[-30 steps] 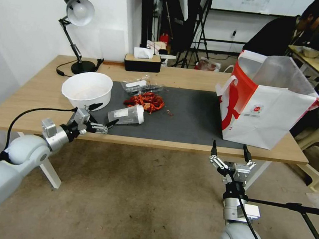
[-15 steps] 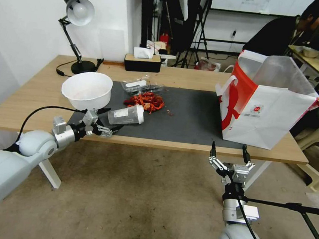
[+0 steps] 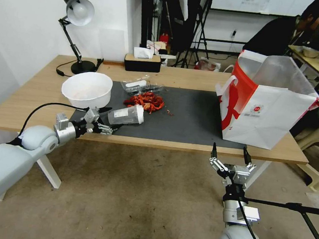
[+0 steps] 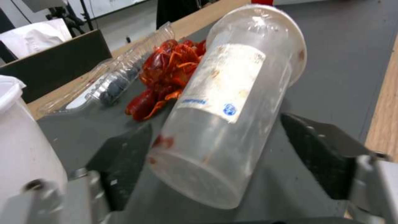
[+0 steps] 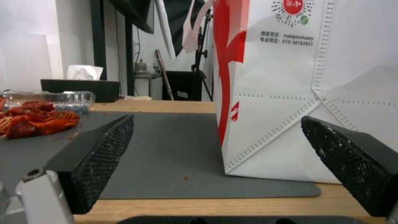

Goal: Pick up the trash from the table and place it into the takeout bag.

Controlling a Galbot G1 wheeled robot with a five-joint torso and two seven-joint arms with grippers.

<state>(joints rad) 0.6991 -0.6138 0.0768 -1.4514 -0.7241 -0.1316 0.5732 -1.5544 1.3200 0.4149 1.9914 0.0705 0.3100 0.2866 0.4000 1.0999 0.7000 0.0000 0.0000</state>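
Spread wide, the left gripper (image 3: pixel 108 121) brackets the base of the clear plastic cup (image 3: pixel 126 115), which lies on its side on the table's (image 3: pixel 172 145) dark mat (image 3: pixel 189 118). Just in front of the table's front edge the right gripper (image 3: pixel 230 153) hangs open too. Beyond lie crayfish shells (image 3: pixel 145 101); the takeout bag (image 3: pixel 266 107) stands at the right.

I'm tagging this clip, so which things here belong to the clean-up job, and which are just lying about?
Part of the job:
clear plastic cup, lying on its side between the open left claw fingers
crayfish shells
white bowl
clear plastic tray
takeout bag
table

Just lying about:
desk lamp
black tissue box

The right claw hangs open just in front of the table edge.
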